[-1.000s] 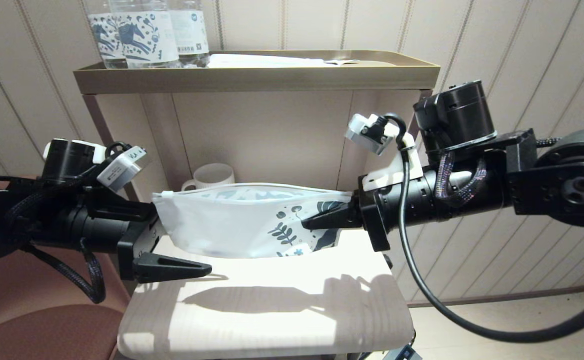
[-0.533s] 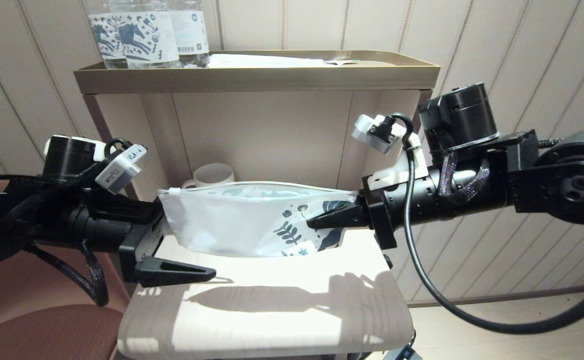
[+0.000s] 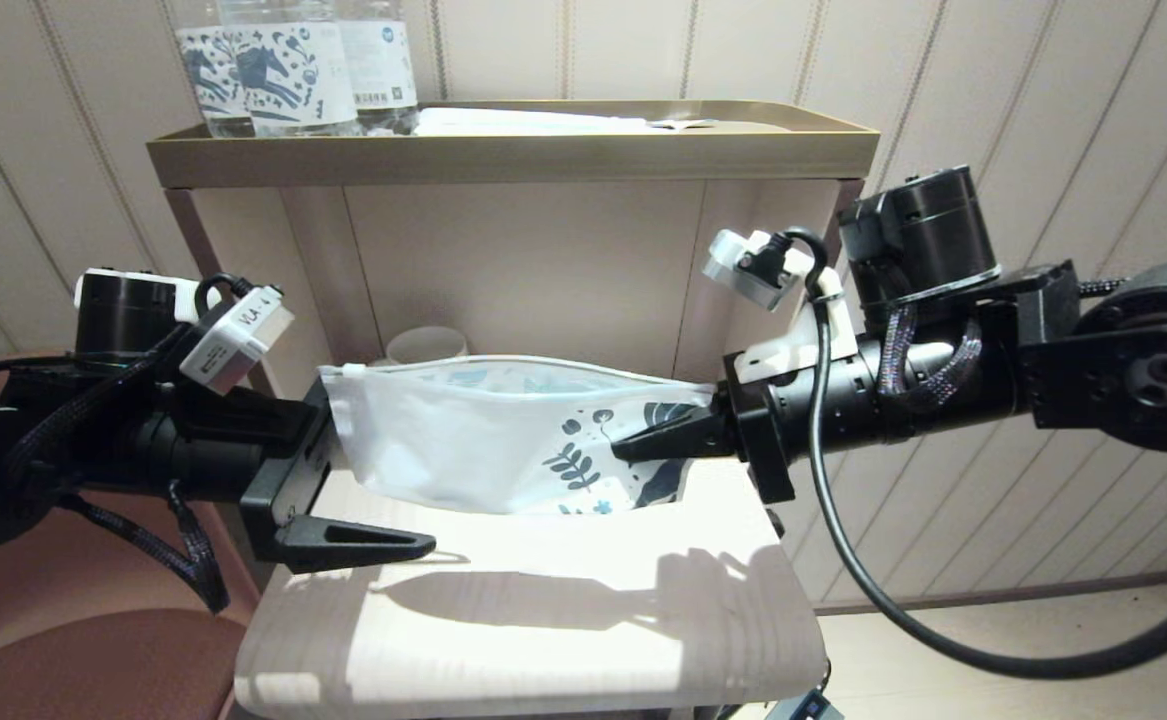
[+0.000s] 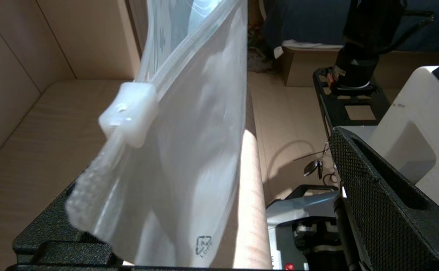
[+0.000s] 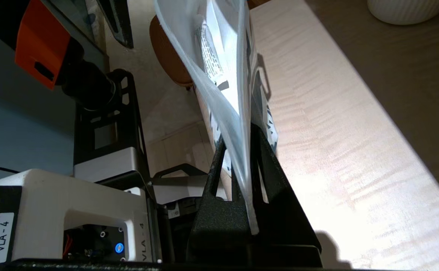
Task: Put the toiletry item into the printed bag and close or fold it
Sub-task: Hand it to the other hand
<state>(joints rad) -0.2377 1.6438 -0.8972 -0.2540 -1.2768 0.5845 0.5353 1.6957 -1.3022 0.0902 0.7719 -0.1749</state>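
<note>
The printed bag (image 3: 463, 440) hangs stretched between my two arms, just above the lower shelf (image 3: 543, 620). My right gripper (image 3: 615, 452) is shut on the bag's blue-leaf end; in the right wrist view the film (image 5: 219, 75) runs down between its closed fingers. My left gripper (image 3: 373, 490) stands wide open around the plain end. That end, with its white zip slider (image 4: 129, 113), lies against one finger, and the other finger (image 4: 385, 210) stands well apart. The toiletry item cannot be made out.
A white mug (image 3: 428, 345) stands at the back of the lower shelf, mostly hidden behind the bag. A brass tray (image 3: 513, 155) above carries blue-printed water bottles (image 3: 273, 65). A reddish-brown seat (image 3: 73, 660) is at the lower left.
Both arms and the bag have hardly moved. The bag's plain end now covers more of the mug. Neither grip has changed.
</note>
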